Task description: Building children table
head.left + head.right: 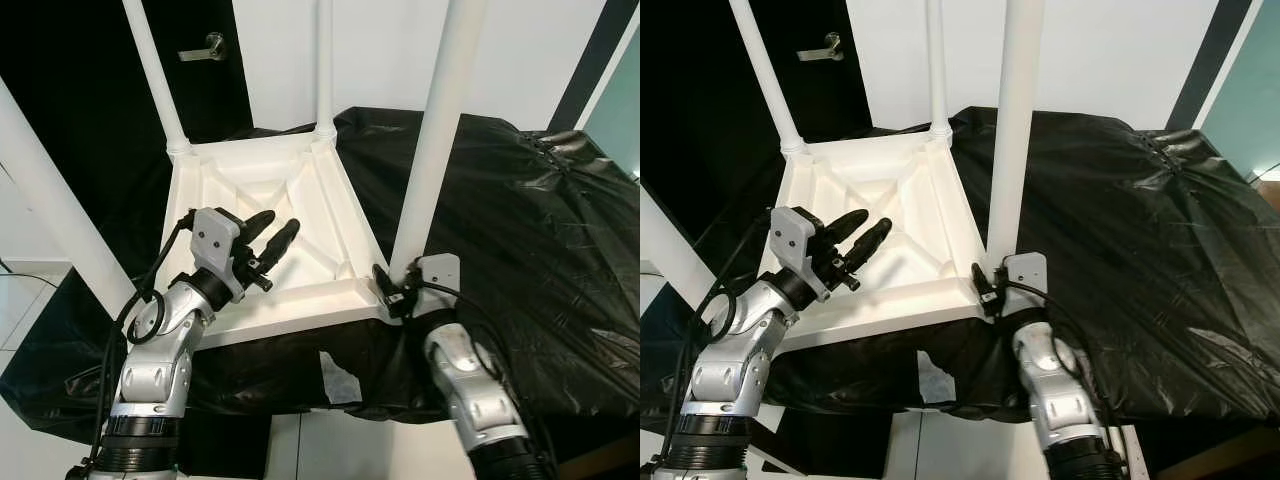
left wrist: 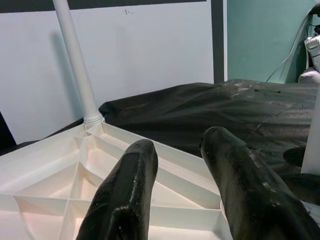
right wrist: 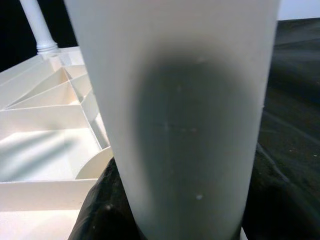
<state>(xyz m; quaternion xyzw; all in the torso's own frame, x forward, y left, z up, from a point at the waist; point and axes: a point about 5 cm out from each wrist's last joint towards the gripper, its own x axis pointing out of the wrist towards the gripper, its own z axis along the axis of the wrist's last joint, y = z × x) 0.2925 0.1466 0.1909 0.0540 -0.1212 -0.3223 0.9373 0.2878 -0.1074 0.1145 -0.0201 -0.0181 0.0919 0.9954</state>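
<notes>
head views: right gripper (image 1: 398, 290) clenched around the near leg (image 1: 432, 150) at its socket, probably seating it in the upturned white table (image 1: 300, 200) lying on black sheeting (image 1: 520, 200); left gripper (image 1: 268, 240) hovers released above the ribbed underside

right wrist: leg fills the grasp

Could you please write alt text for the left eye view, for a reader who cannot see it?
An upturned white children's table lies on a black-covered surface, its legs pointing up. The right gripper is closed around the base of the near-right leg, while the left gripper hovers open over the ribbed underside.
</notes>
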